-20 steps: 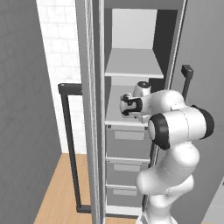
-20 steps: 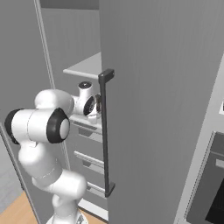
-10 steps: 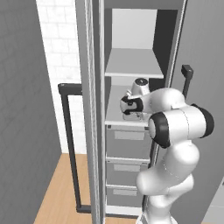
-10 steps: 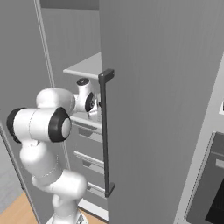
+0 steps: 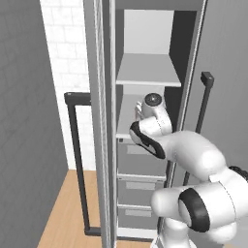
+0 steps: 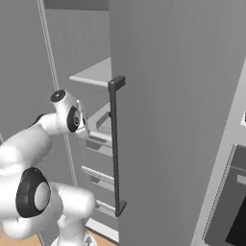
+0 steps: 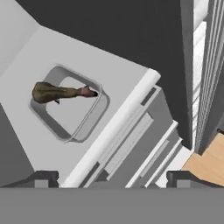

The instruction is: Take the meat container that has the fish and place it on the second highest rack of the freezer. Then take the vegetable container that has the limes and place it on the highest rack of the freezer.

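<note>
In the hand view a pale, square meat container (image 7: 70, 109) rests on a freezer shelf (image 7: 26, 144) directly above the drawers. A brown fish (image 7: 59, 92) lies inside it. My gripper (image 7: 113, 177) hangs open above and in front of that shelf, its fingertips (image 7: 43, 177) spread wide with nothing between them. The container is apart from them. In the left base view my hand (image 5: 151, 109) hovers at the level of the lower shelf (image 5: 127, 127), at the freezer's opening.
The freezer's upper shelf (image 5: 147, 72) sits above the hand, and drawers (image 5: 140, 184) are stacked below the lower shelf. The open door with its dark handle (image 6: 115, 144) stands to the right. A second dark handle (image 5: 77, 160) is on the left. Wooden floor (image 7: 210, 162) lies below.
My hand has drawn back out of the freezer and risen slightly, away from the shelf. The arm's elbow has dropped lower. The container stays on the shelf.
</note>
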Robot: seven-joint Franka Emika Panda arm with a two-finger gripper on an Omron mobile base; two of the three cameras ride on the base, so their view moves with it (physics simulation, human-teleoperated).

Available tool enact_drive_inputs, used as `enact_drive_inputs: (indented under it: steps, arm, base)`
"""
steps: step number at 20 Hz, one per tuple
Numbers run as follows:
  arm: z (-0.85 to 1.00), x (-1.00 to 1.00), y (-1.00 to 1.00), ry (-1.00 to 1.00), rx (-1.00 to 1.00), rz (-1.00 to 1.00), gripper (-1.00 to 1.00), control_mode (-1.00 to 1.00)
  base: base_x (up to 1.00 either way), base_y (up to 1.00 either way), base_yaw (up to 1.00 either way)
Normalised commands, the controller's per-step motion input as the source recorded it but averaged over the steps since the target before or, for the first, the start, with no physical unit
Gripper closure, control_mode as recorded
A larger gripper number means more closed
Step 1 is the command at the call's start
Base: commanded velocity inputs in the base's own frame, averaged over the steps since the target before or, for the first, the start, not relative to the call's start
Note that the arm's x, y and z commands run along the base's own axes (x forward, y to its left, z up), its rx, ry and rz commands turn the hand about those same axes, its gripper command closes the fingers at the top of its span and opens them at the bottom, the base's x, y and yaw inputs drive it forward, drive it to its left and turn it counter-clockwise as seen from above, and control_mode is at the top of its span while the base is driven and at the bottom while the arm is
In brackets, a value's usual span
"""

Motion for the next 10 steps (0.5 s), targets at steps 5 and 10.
enact_drive_inputs:
  steps: [5,10]
  arm:
    - [0.99,-0.98,0.00,0.03,0.04,0.00,-1.00,-1.00]
    - [0.75,-0.98,0.00,0.12,0.02,0.03,-1.00,-1.00]
  base:
    - [0.00,0.00,0.00]
    - [0.00,0.00,0.00]
